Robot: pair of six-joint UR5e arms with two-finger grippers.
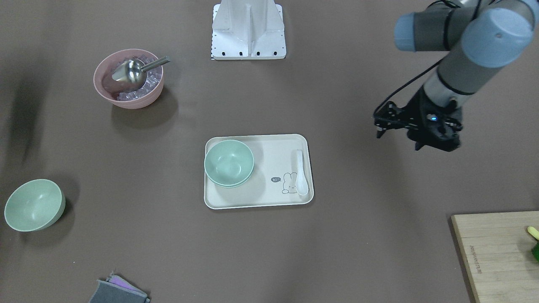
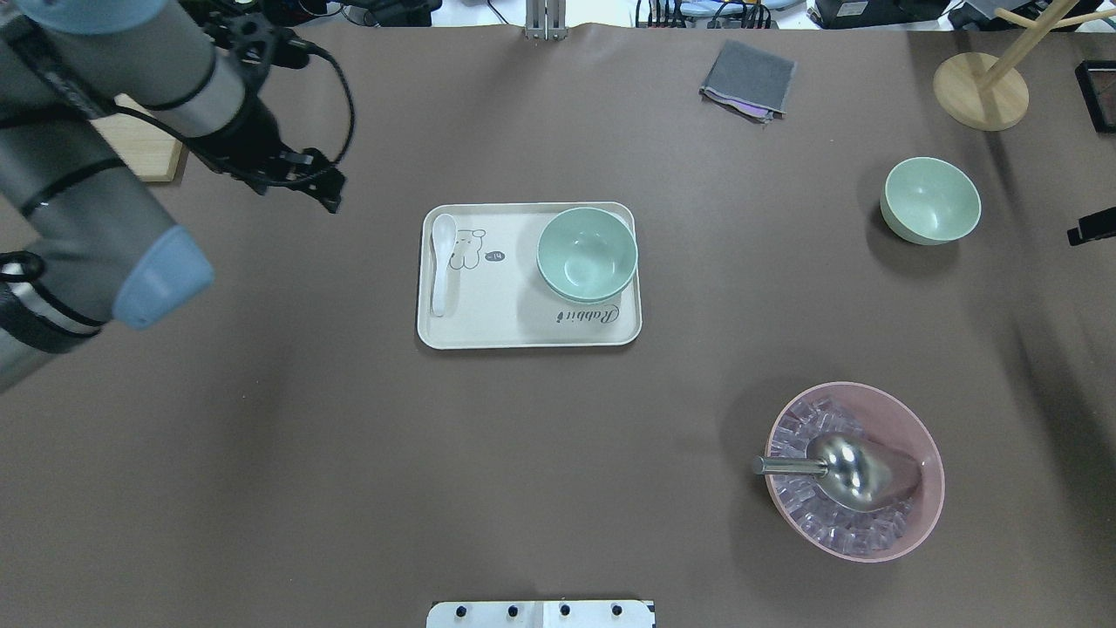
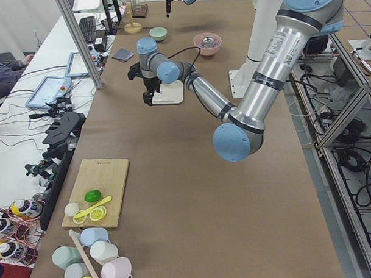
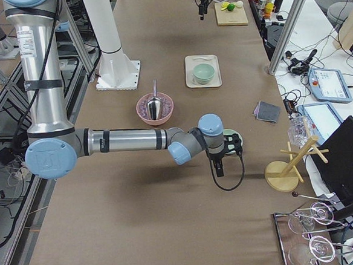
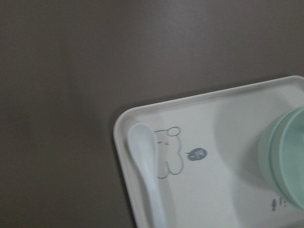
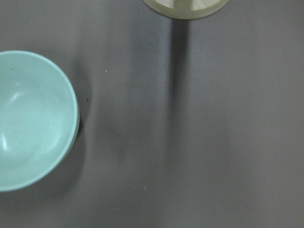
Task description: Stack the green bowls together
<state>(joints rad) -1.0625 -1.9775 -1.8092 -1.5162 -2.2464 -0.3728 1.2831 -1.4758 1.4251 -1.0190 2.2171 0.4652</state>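
Two green bowls [image 1: 229, 163] sit nested at one end of the cream tray [image 1: 269, 198]; the stack also shows in the overhead view [image 2: 587, 255] and at the right edge of the left wrist view [image 5: 285, 156]. The third green bowl [image 2: 931, 200] stands alone far on my right, also seen in the front view [image 1: 33, 205] and the right wrist view [image 6: 33, 118]. My left gripper [image 2: 330, 194] hangs raised and empty, off the tray's spoon end, jaws apparently apart. My right gripper [image 2: 1092, 228] only peeks in beside the lone bowl; it is open.
A pink bowl [image 2: 854, 471] of ice cubes holds a metal scoop. A white spoon [image 2: 442, 262] lies on the tray. A grey cloth [image 2: 748, 80], a wooden stand [image 2: 981, 87] and a cutting board [image 1: 497, 252] sit near the table edges.
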